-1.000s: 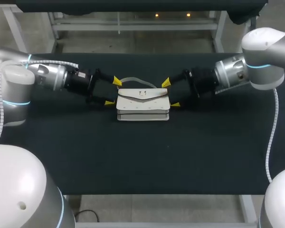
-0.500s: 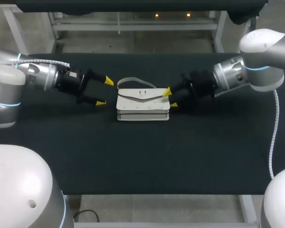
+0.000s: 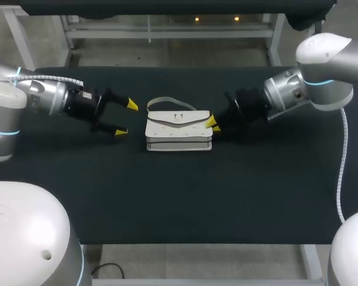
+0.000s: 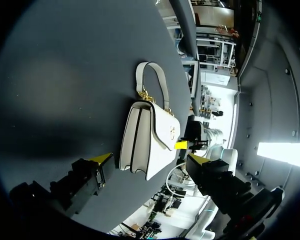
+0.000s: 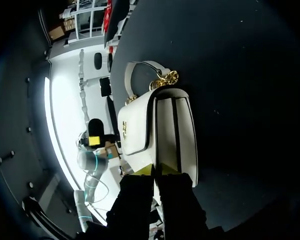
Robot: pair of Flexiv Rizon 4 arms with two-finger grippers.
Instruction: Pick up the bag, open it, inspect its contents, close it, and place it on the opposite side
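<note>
bag (image 3: 179, 128): white, small, laid on its back at mid bench (image 3: 179, 196), toward the far edge; flap (image 3: 194, 121) seen shut.
handle (image 3: 167, 99): thin loop, laid flat behind the bag, joined by gold chain links (image 5: 165, 79).
clasp (image 3: 179, 117): small metal piece at flap centre.
handling: judged light and stiff-walled with a smooth skin that may slip; shape likely kept when lifted; the loose handle is expected to swing.
hold points: end panels advised for the lift, flap's lower edge near the clasp for opening.
right pincer (image 3: 213, 124): drawn almost together at the bag's right end, a thin edge apparently pinched.
left pincer (image 3: 126, 118): spread wide, nothing held, kept apart from the bag's left end.
</note>
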